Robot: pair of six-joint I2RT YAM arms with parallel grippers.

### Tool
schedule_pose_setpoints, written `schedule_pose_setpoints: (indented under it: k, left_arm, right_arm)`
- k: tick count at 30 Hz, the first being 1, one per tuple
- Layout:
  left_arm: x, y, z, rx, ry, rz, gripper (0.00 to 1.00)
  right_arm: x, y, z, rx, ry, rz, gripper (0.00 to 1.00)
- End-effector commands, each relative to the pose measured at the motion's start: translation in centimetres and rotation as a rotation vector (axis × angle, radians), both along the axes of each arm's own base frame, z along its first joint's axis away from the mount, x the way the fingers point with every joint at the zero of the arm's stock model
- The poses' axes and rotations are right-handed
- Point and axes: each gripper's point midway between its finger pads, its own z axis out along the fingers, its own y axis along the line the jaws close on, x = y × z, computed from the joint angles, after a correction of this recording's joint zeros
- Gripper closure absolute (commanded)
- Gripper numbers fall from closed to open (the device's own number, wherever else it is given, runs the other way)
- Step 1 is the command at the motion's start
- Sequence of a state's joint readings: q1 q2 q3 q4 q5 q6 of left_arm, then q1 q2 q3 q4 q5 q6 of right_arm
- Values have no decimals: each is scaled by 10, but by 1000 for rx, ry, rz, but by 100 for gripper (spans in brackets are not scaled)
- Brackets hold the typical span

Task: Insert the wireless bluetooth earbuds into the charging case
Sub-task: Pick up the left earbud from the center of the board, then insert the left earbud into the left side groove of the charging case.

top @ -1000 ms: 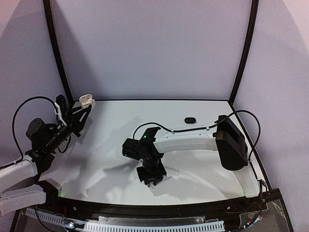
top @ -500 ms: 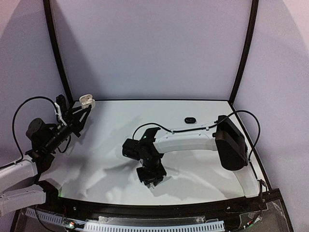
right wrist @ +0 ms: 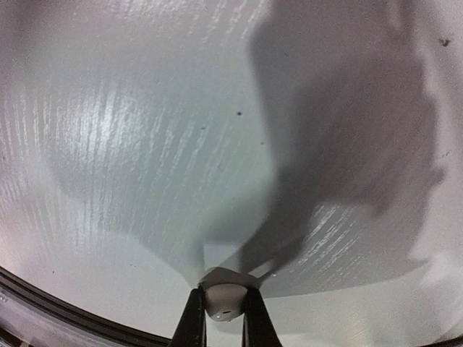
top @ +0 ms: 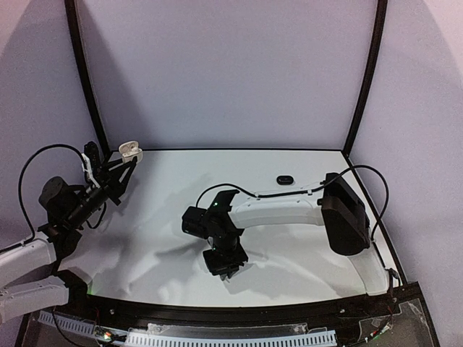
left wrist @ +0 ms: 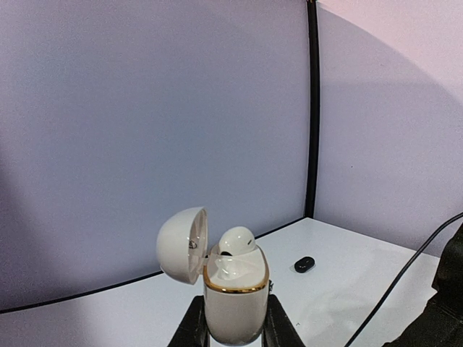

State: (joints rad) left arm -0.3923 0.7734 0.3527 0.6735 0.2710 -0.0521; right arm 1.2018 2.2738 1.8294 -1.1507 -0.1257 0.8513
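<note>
Pinches a white earbud [right wrist: 221,298] in the right gripper [top: 226,269] low at the near edge's middle, well apart from the open case [left wrist: 233,296] clamped upright by the left gripper [top: 124,160] toward the far-left corner.

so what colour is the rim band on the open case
Gold rim band on the white charging case; clearest in left wrist view.

case [left wrist: 233,303] base cropped, far black item [top: 284,179] unclear

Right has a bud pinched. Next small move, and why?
Probably raise the right gripper off the table, toward the open white case held by the left gripper: its white earbud is pinched, and one socket beside the seated bud looks empty.
</note>
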Motion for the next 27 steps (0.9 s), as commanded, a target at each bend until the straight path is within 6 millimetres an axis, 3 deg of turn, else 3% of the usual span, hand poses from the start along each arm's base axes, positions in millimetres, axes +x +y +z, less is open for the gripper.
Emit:
schedule_pose_setpoints:
  k: [1,5,8,11,13,14,17,19,20,21,22,23,27]
  left_arm:
    - [-2,-2,1,0,-14,-11,99]
    - [-4,-6,-8,12,9,-36,99]
    - [-7,-11,-16,19,29,-73,99]
    - [-11,-22,-19,31,28,-125,99]
    - [-15,-28,-15,35,4,-155,99]
    - [-16,-33,-14,40,-10,-175,99]
    - [-17,-44,-12,46,-31,-211,99]
    - [-22,-54,-6,43,-69,-252,99]
    - [-22,-57,-4,43,-79,-262,99]
    - [-21,-62,-8,47,-74,-275,99]
    - [-25,-66,1,37,-112,-293,99]
    - [-27,-73,5,32,-138,-311,99]
    - [-29,-94,14,32,-225,-338,99]
  right_arm:
    - [8,-7,-8,-49,-27,4,100]
    - [20,-3,10,-42,-86,22,100]
    - [44,6,49,10,-226,34,100]
    - [77,24,130,187,-463,29,100]
    - [88,33,176,305,-588,35,100]
    - [96,38,218,418,-689,18,100]
    - [99,47,305,673,-911,43,100]
    - [90,49,349,814,-1075,114,100]
    - [87,47,380,906,-1158,106,100]
    - [83,45,397,960,-1226,117,100]
    - [78,45,405,991,-1291,156,100]
    - [75,43,427,1058,-1356,152,100]
    - [62,64,450,1120,-1459,271,100]
